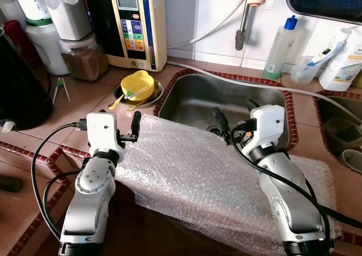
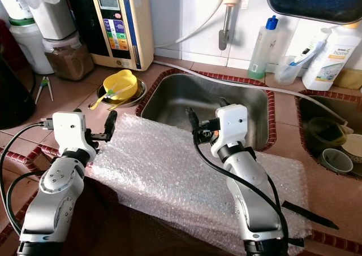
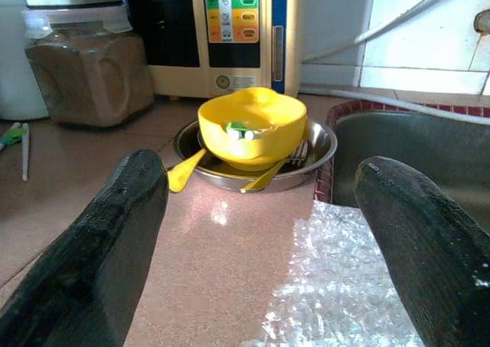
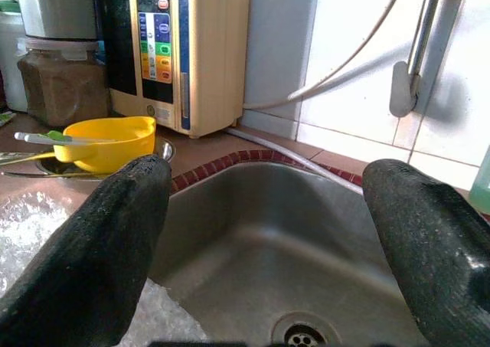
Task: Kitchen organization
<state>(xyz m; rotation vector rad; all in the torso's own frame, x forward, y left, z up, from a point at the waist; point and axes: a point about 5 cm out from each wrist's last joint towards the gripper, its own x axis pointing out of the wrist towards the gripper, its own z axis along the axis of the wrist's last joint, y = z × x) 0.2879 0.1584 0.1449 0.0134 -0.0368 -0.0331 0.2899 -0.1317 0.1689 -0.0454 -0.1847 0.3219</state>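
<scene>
Looking like nothing's been tidied yet: the left gripper (image 1: 127,133) is hovering wide open and empty over the tabletop (image 1: 90,98), aiming at the yellow bowl (image 1: 138,86) sitting in its metal dish (image 1: 154,98) beside the sink (image 1: 226,100), while the right gripper (image 1: 235,113) is hanging wide open and empty at the sink's edge above the bubble wrap (image 1: 186,177).

- Your surface (image 1: 85,100) is reddish-brown tile with a steel sink (image 1: 198,100) sunk into it.
- A bubble wrap sheet (image 1: 186,177) lies over its front edge.
- A steel plate (image 1: 154,98) carrying a yellow bowl (image 1: 138,85) sits left of the sink.
</scene>
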